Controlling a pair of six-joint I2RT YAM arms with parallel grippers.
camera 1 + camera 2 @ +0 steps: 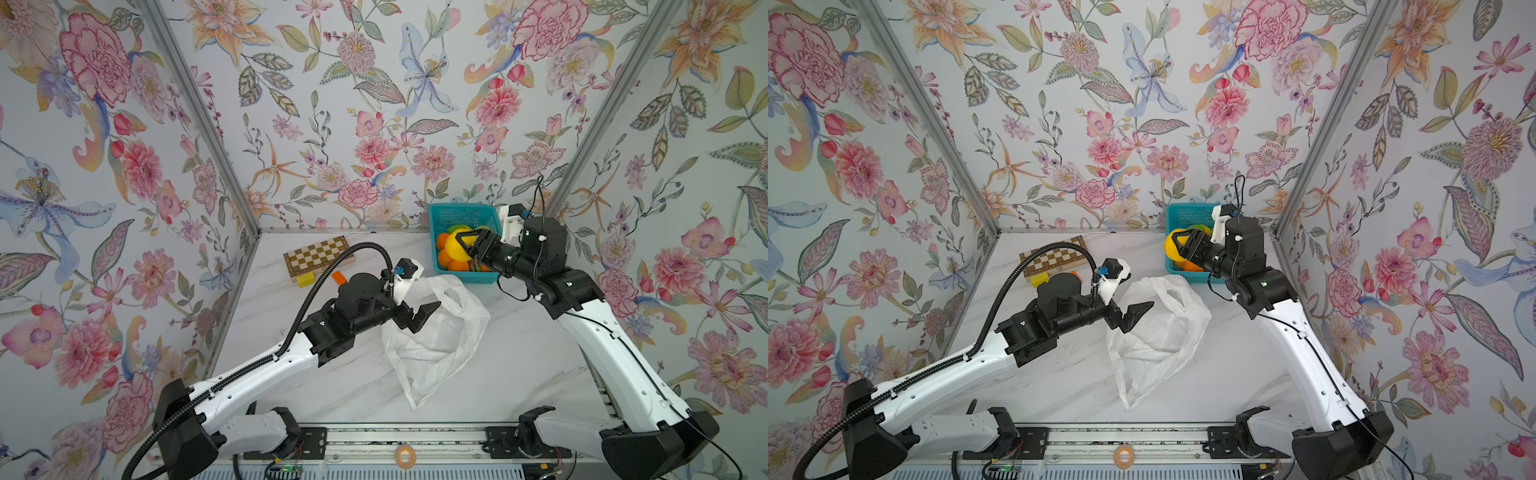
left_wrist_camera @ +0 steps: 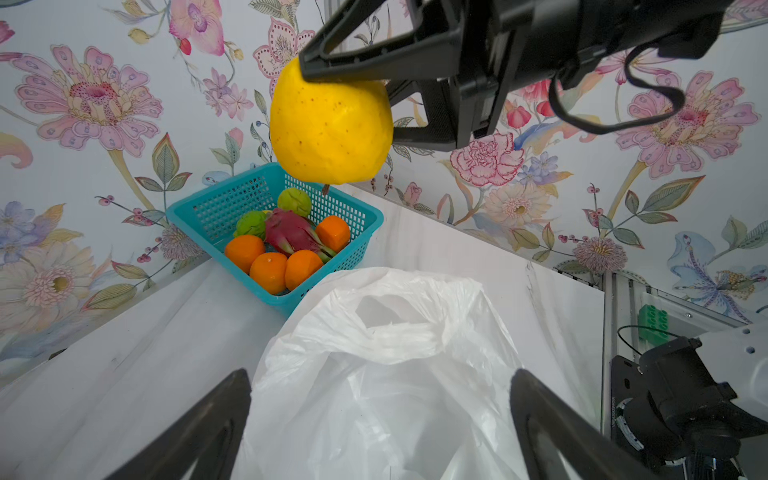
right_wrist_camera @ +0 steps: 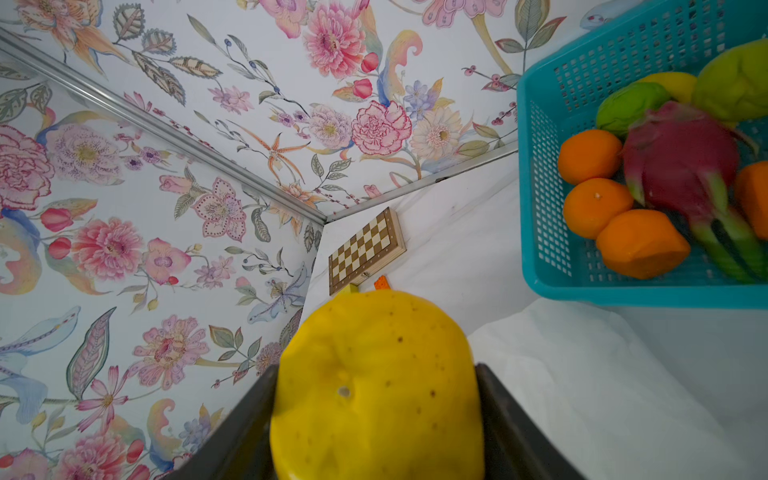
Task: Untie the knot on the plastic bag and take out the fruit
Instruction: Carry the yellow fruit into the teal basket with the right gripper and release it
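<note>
We hold the yellow fruit (image 2: 330,129) over the basket's (image 1: 461,214) edge.
Our right gripper (image 1: 463,246) pinches it, half hiding it in both top views; the left gripper (image 1: 426,318) gapes over the slack plastic bag (image 1: 440,353), whose inside is unreadable.

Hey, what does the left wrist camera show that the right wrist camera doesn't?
Only the left wrist view: the left gripper, fingers open, at the open mouth of the plastic bag. Only the right wrist view: the chessboard by the wall. Both: the right gripper clamping the yellow fruit, and the teal basket holding oranges and a dragon fruit.
</note>
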